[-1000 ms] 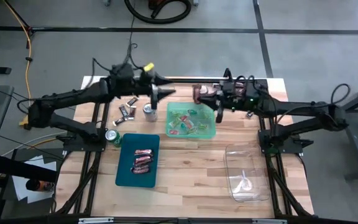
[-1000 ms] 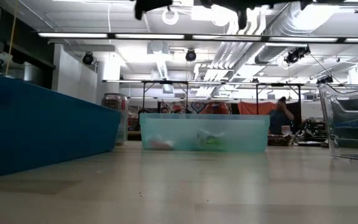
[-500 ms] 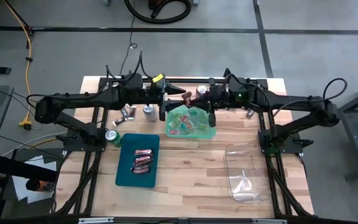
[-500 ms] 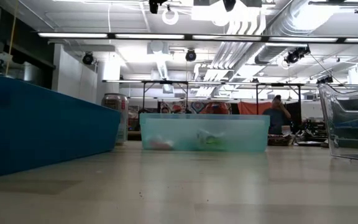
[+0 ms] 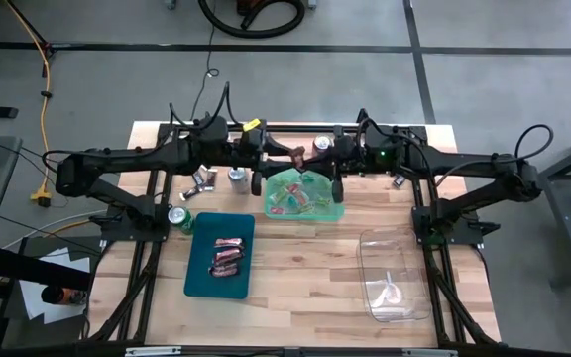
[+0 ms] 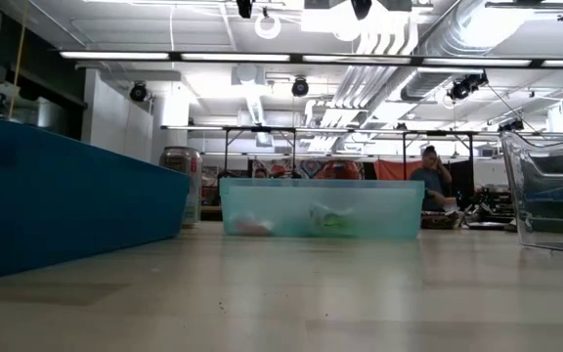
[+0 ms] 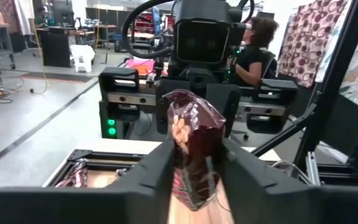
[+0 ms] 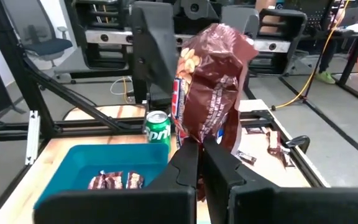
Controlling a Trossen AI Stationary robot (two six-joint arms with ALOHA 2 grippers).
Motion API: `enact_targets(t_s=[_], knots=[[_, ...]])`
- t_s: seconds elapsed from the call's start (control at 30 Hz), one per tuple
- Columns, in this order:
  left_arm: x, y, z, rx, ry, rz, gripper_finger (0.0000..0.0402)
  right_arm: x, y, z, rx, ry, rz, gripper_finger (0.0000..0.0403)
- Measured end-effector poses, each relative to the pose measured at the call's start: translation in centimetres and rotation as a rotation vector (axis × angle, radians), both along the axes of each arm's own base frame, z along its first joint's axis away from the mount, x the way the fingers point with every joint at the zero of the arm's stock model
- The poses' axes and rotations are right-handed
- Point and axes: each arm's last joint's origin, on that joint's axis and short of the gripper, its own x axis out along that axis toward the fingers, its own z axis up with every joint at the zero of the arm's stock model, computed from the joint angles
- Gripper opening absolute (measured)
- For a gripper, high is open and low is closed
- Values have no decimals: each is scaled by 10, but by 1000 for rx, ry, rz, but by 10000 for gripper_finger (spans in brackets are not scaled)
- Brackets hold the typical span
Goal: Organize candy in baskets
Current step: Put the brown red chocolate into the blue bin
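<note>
A brown candy bag (image 5: 296,155) hangs in the air over the far rim of the light green basket (image 5: 337,210), between my two grippers. My left gripper (image 5: 280,155) comes at it from the left and my right gripper (image 5: 314,155) from the right. My right gripper is shut on it; my left is still closing. The green basket holds some candy (image 5: 295,195). The teal basket (image 5: 198,270) holds dark red candy (image 5: 228,256). The clear basket (image 5: 395,248) stands at the near right. Loose candy (image 5: 201,180) lies on the table at the far left. My left gripper is closing its two fingers around the brown bag, one on each side of the bag's body (image 7: 185,163). The fingers lie level and come from the table's left. The bag is clear of the table. My right gripper pinches the bag's lower edge (image 8: 196,138) between its shut fingertips (image 8: 185,163). It comes about level from the table's right. The bag stands up above and ahead of the fingers, lifted clear.
Two soda cans (image 5: 237,177) (image 5: 179,217) stand left of the green basket and beside the teal one. A few candies (image 5: 399,181) lie under the right arm. Bare wood lies between the teal and clear baskets. A person (image 6: 434,179) stands in the room beyond the table.
My right gripper has carried the bag up and toward the table's left, to above the green basket's far rim. My left gripper has gone toward the table's right to meet it, and its fingers are closing on the bag. Both arms then held still.
</note>
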Motion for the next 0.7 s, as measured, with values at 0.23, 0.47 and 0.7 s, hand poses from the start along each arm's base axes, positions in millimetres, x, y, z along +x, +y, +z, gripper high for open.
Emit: enact_targets(t_s=[0.23, 0.47, 0.7], knots=[[0, 3, 0, -3, 0, 14, 10, 0, 0, 0, 15, 0, -14, 7], [-17, 14, 4, 2, 57, 61, 3, -13, -2, 10, 15, -27, -131, 106], [-62, 19, 12, -40, 200, 131, 1, -42, -8, 21, -98, 3, -383, 218]])
